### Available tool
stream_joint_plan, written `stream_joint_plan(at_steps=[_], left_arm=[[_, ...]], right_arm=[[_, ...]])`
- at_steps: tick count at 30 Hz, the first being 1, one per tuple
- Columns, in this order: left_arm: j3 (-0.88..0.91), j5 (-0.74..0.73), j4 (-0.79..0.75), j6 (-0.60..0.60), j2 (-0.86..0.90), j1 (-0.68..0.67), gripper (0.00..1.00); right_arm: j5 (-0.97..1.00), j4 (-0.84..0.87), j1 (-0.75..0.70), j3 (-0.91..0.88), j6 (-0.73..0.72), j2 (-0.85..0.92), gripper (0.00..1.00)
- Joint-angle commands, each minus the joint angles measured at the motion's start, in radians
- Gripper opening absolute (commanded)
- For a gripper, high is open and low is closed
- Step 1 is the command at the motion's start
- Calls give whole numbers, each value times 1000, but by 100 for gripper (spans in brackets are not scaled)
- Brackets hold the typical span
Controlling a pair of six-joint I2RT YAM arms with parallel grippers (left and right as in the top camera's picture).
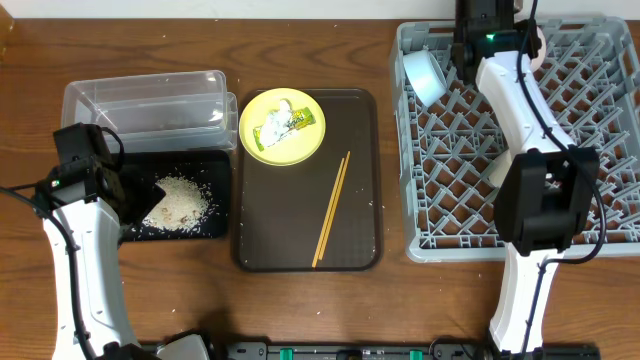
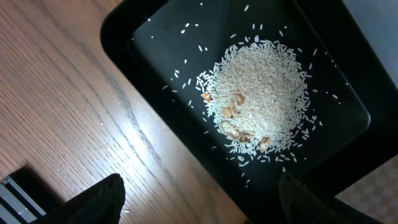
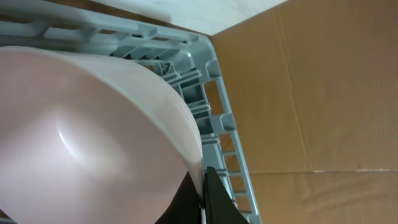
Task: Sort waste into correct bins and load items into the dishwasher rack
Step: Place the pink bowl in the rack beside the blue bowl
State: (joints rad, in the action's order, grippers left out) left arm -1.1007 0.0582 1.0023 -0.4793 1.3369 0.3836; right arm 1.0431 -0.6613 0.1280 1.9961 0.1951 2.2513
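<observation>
My left claw: released, fingers spread wide above the near rim of the black tray.
Black tray: holds the rice in one heap, brownish scraps mixed in, stray grains around it.
Serving tray: just right of the black tray. The chopsticks lie together on its floor.
Yellow plate: on the serving tray's far left corner, carrying the crumpled wrapper.
Clear tub: just behind the black tray.
Rack: holds the cup mid-grid and the light blue bowl, tipped, far left.
My right claw: clenched on the white bowl rim, by the rack's far wall.
</observation>
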Motion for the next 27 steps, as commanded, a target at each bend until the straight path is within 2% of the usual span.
stream_joint_plan(at_steps=[1, 5, 7, 9, 12, 16, 19, 27], left_arm=[[-3, 2, 3, -16, -11, 4, 82], [-3, 2, 3, -16, -11, 4, 82], [-3, 2, 3, -16, -11, 4, 82], [-3, 2, 3, -16, -11, 4, 82], [-3, 2, 3, -16, -11, 4, 82], [-3, 2, 3, -16, -11, 4, 82], [-3, 2, 3, -16, -11, 4, 82], [-3, 2, 3, -16, -11, 4, 82]], right_arm=[[7, -22, 32, 0, -77, 27, 1], [-4, -68, 63, 0, -92, 27, 1], [-8, -117, 78, 0, -145, 27, 2], [-45, -156, 90, 0, -170, 27, 7], [-161, -229, 101, 0, -218, 27, 11], [-269, -296, 103, 0, -331, 26, 10], [-366, -323, 103, 0, -360, 26, 11], [-535, -327, 104, 0, -359, 4, 27]])
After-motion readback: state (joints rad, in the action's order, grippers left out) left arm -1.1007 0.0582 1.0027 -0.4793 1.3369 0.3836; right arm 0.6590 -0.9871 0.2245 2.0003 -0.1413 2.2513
